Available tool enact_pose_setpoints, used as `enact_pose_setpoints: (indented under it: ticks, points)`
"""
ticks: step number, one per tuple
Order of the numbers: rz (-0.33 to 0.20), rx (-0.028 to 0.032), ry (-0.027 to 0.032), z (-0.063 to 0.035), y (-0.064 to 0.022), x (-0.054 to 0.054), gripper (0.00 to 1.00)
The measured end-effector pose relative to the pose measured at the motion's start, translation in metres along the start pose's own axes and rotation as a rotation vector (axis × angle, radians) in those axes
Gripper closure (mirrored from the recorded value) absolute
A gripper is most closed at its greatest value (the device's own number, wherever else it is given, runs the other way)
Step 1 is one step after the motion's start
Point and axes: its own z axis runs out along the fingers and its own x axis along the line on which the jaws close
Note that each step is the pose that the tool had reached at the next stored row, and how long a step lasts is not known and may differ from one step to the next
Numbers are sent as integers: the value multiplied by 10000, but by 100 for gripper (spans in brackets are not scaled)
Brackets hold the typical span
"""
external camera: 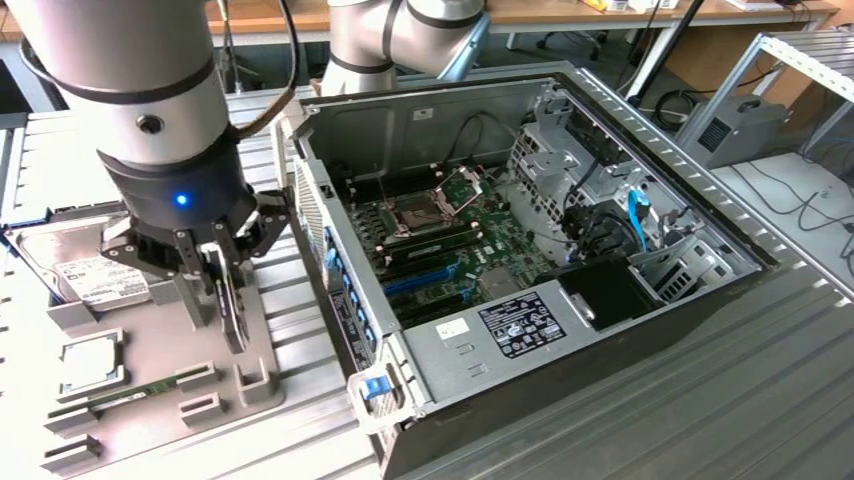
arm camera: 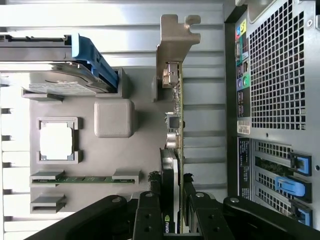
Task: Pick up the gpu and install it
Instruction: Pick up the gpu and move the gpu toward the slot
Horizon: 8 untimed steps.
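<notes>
Silver-bracketed gpu [arm camera: 172, 125] sits edge-on, grasped firmly in the jaws and hanging lengthwise below them over the grey parts tray [external camera: 147, 350]. The open computer case [external camera: 534, 250] lies near, to the exterior view's right.

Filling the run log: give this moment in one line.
hand: shut on thin black-and-green gpu card with silver bracket | card: upright over grey tray, uninstalled
</notes>
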Motion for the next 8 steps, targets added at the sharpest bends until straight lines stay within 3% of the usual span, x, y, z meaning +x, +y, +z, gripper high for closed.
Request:
enact_pose_setpoints:
  ticks: [8]
  points:
    - [-1, 0, 1, -266, 19, -6, 73]
